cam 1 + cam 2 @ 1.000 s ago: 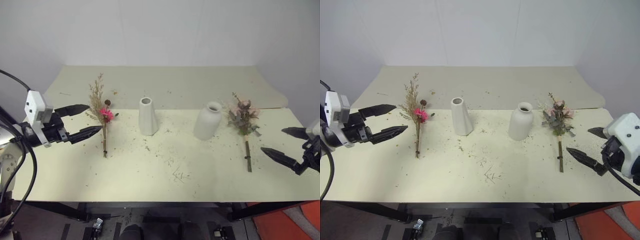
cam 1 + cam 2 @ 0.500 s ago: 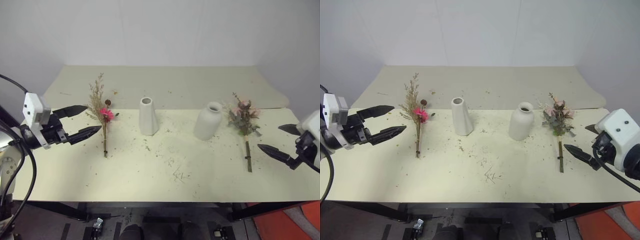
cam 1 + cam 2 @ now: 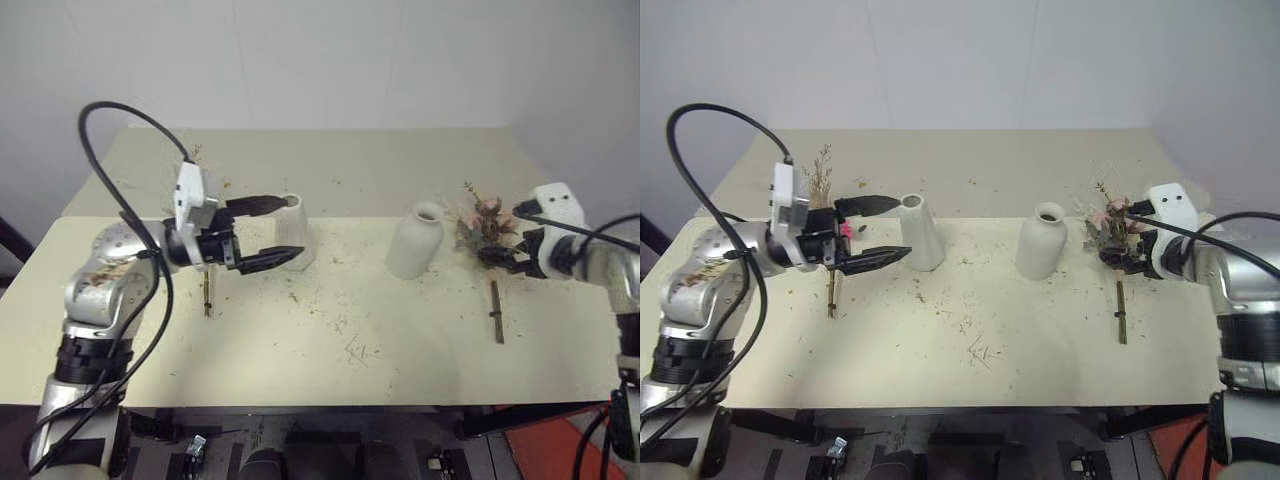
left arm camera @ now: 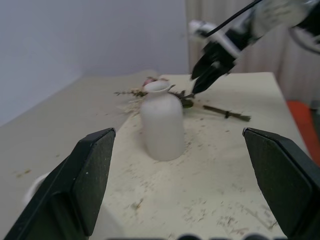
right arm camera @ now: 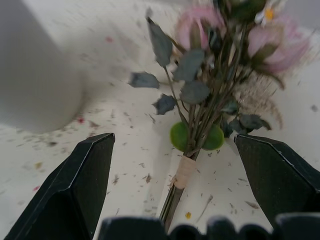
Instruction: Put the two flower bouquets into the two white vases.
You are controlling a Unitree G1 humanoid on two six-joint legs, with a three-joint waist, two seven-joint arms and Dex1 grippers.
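The slim white vase [image 3: 306, 238] stands left of centre, and my left gripper [image 3: 295, 228] is open right in front of it, both fingers well above the table. The tan bouquet with the pink daisy [image 3: 830, 290] lies on the table behind my left arm, largely hidden. The rounded white vase [image 3: 415, 242] stands right of centre. The rose bouquet [image 3: 487, 222] lies to its right. My right gripper [image 3: 502, 234] hovers open over its bound stems [image 5: 182, 172], with nothing held.
Dry flower crumbs litter the cream table [image 3: 350, 360]. A white wall closes the back. A black cable [image 3: 120, 115] loops above my left arm. The table's right edge lies just beyond my right arm.
My left arm swung right, past the tan bouquet, to the slim vase. My right gripper moved forward from the table's right edge to above the rose bouquet. Both stayed open.
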